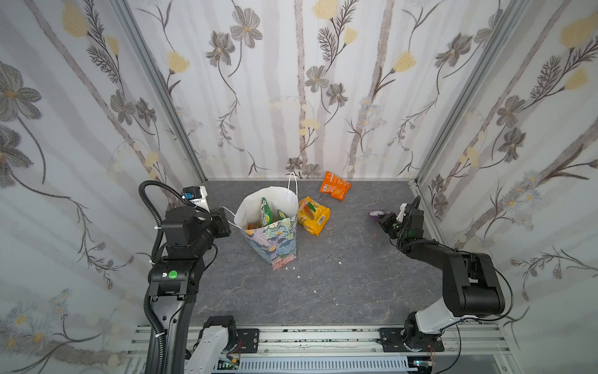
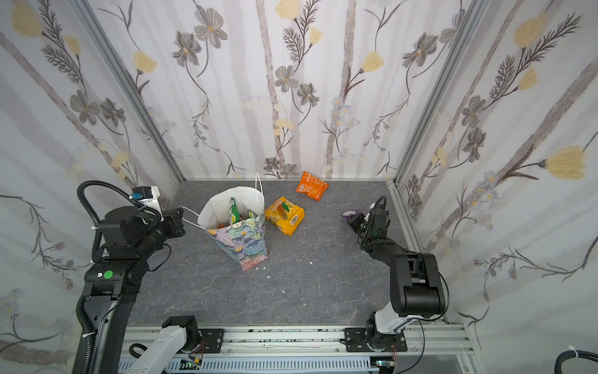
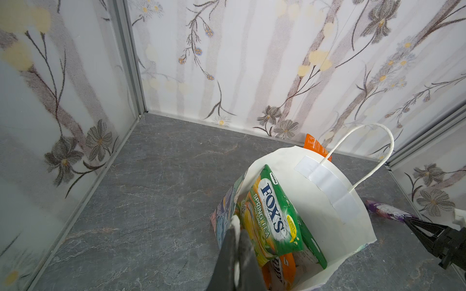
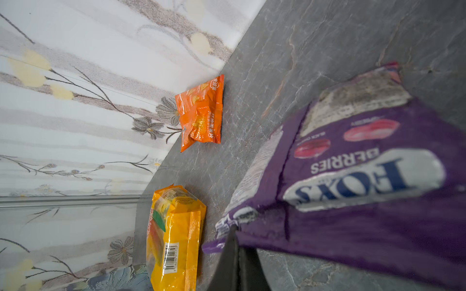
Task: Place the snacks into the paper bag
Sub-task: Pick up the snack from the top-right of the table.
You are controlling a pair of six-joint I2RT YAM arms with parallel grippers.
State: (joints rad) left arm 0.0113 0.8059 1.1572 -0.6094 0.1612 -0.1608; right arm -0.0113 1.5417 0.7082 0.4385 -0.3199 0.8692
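Three packets are outside the paper bag [image 1: 275, 239], which stands open left of centre in both top views with green packets [image 1: 264, 210] and something orange already inside; the job looks past halfway. The yellow packet [image 1: 313, 215] lies just right of the bag; the orange packet [image 1: 335, 186] sits above it near the back wall [image 1: 323, 129]. The purple packet [image 1: 376, 214], at centre right, is pinched at its edge by the right tool [image 4: 238, 234]. The left tool [image 3: 237, 226] is pressed together on the bag's white cord handle [image 1: 230, 216], probably steadying the mouth. Bare worktop [image 1: 323, 285] fills the lower middle; the right wall [image 1: 485, 162] stands close beside the right tool, so its free room lies leftward.
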